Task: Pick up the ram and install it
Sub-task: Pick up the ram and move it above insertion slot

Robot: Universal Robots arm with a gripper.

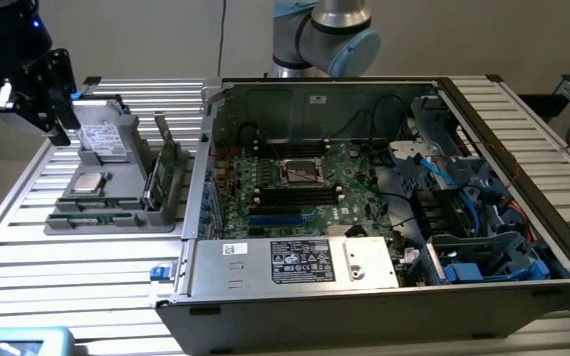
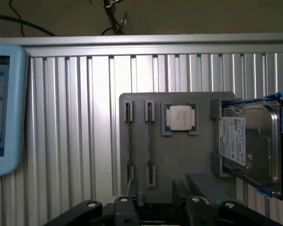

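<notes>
as the gripper (image 2: 158,201) gapes, the wrist view shows ram (image 2: 150,141) edge-on.

A lab: opened computer case (image 1: 364,315) on aluminium-profile table (image 1: 57,259).

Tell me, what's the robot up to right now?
Hand open, empty, hovering over the gray tray. Two memory sticks standing in tray slots, untouched. Nothing between hand and sticks.
</notes>
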